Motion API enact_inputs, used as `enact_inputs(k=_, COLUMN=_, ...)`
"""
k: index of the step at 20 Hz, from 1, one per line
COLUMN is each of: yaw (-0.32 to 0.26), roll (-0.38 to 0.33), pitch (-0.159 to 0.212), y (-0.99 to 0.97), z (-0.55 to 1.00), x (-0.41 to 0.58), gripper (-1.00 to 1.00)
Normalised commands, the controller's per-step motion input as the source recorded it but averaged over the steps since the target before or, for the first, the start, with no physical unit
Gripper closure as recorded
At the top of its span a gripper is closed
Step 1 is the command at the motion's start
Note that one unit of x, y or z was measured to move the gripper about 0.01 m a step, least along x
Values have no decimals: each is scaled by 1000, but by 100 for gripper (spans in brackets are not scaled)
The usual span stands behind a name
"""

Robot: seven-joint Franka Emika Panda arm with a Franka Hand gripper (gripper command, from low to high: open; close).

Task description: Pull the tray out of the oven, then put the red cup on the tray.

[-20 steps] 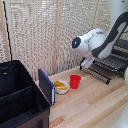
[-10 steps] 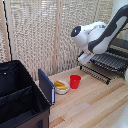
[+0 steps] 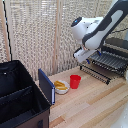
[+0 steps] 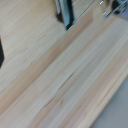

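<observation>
In the exterior view, the oven is sitting cut off at the exterior view's right edge, and the pincer is showing below the white arm, released. A pale wooden table is standing before a woven screen. The tray is sticking out of the oven's front. The red cup is standing on the table, just beside a white bowl and apart from the tray. A black bin is filling the left.

The wrist view is showing blurred wooden planks; the finger is showing only as a dark smear, touching nothing visible.
</observation>
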Motion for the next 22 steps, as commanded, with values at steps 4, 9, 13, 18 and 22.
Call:
enact_inputs(k=4, yaw=-222, roll=346, pitch=0, y=175, z=21, x=53, gripper=-100)
enact_inputs(k=9, yaw=-221, roll=353, pitch=0, y=122, z=0, x=79, gripper=-100)
enact_inputs(k=13, yaw=-196, roll=355, pitch=0, y=26, z=0, x=110, gripper=-100)
enact_inputs(k=18, yaw=-145, roll=310, pitch=0, y=-97, z=-34, x=160, gripper=-100)
enact_inputs(k=22, yaw=-87, roll=232, pitch=0, y=-181, z=-128, x=162, gripper=-100)
